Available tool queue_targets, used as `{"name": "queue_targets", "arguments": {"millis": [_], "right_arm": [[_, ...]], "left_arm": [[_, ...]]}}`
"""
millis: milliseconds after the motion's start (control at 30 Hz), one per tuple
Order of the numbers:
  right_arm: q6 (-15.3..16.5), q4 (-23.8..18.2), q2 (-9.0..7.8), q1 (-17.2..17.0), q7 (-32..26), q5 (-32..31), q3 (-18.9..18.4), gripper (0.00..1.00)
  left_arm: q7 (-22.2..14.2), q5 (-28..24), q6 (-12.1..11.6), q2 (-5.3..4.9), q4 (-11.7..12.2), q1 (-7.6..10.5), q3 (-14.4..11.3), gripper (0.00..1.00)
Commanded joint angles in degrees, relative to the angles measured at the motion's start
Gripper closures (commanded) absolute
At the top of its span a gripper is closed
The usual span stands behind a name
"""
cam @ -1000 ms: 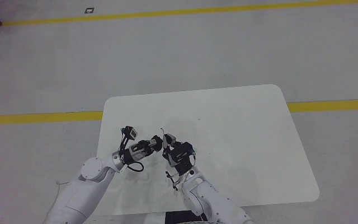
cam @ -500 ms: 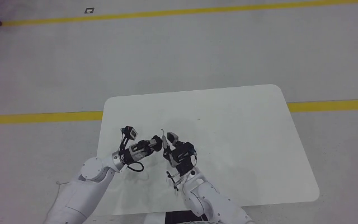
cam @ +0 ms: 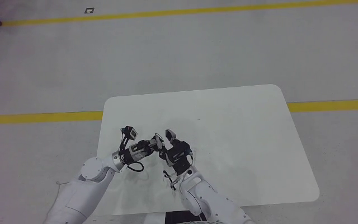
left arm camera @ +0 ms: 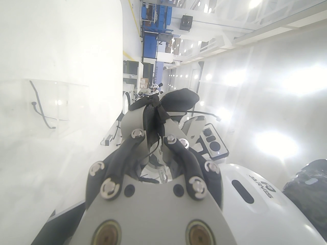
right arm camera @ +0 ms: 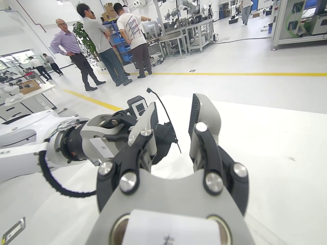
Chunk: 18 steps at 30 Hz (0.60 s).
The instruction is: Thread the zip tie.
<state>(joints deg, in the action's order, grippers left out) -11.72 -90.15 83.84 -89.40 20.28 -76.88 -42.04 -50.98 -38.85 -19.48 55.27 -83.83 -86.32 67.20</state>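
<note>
- Table [cam: 240, 123]: white, rounded corners. Both arms are over its near-left part, close to the edge nearest the robot.
- Left gripper [left arm camera: 158, 104]: above the table's near-left area, pointing across toward the other arm. The jaws are closed, black-covered tips pressed together on the zip tie [right arm camera: 171, 128].
- Zip tie: thin black strap, held off the table surface at about mid-length. The head end stands up and away from the table. The tail end curves down toward the table and stops short of it.
- Right gripper [right arm camera: 175, 113]: just beside the left gripper, on the side nearer the table's middle, and facing it. The jaws are partly open and hold nothing.
- Relation: the zip tie's tail hangs in the gap between the right gripper's two fingers [right arm camera: 201, 113]. In the right wrist view it looks apart from both pads.
- Top view: the two grippers sit nearly tip to tip over the table. The strap is too thin there to trace.
- Loop status: tail free, not through the head.
</note>
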Motion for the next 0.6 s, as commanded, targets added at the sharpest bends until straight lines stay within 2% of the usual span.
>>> {"name": "queue_targets", "arguments": {"millis": [0,133,200,567], "right_arm": [[-0.1,0.0,0.06,0.1,-0.1,-0.2,0.1,0.78],[-0.2,0.1,0.13,0.2,-0.4,-0.5,0.1,0.89],[-0.2,0.2,0.15,0.1,-0.5,-0.6,0.1,1.0],[0.1,-0.1,-0.09,-1.2,-0.8,-1.8,-1.1,1.0]], "left_arm": [[0.0,0.0,0.0,0.0,0.0,0.0,0.0,1.0],[0.0,0.0,0.0,0.0,0.0,0.0,0.0,1.0],[0.0,0.0,0.0,0.0,0.0,0.0,0.0,1.0],[0.0,0.0,0.0,0.0,0.0,0.0,0.0,1.0]]}}
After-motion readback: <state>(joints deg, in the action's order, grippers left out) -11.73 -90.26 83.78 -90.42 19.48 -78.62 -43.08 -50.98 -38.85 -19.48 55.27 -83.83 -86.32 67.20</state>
